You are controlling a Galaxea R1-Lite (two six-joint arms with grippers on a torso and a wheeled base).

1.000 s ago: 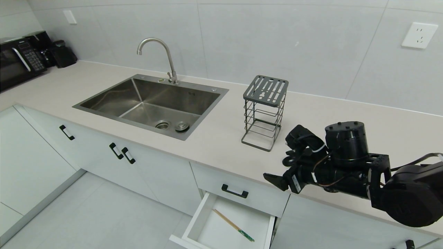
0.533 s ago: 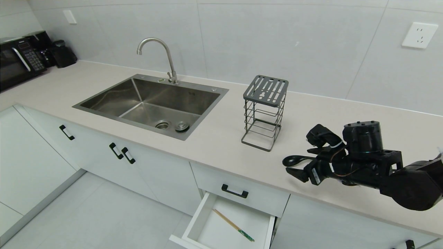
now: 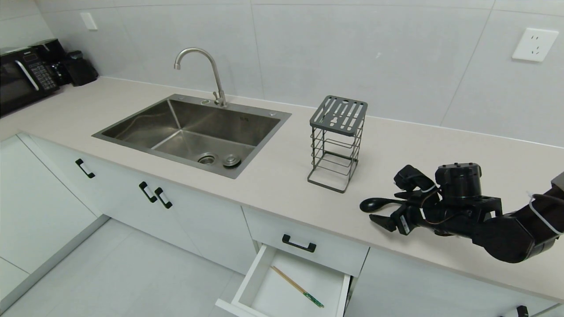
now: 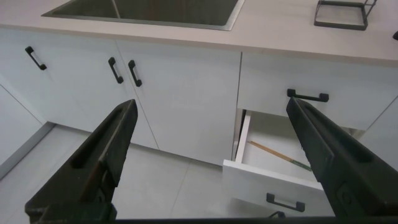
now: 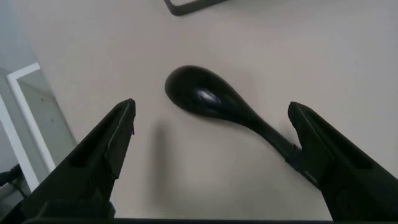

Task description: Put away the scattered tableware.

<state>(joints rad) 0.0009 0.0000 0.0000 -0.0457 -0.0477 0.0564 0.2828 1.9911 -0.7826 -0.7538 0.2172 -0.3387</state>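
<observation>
Right gripper (image 3: 387, 206) spread wide, gripping nothing, hovering low with the black spoon (image 5: 208, 96) between its fingers; spoon lies flat on the counter (image 3: 273, 176), near the wire rack (image 3: 337, 141).

This is a home-style kitchen: a rectangular stainless-steel sink (image 3: 211, 121) with a curved brushed-metal faucet (image 3: 214, 77) is set into a long beige stone-look countertop (image 3: 273, 176) against a wall of large pale grey tiles (image 3: 335, 48). Below run flat white cabinet doors (image 3: 44, 198) with slim black bar handles (image 3: 85, 168) and an open white drawer (image 3: 286, 281). A black microwave oven (image 3: 22, 81) stands at the far end of the counter, and a dark grey wire utensil rack (image 3: 337, 143) stands beside the sink.
</observation>
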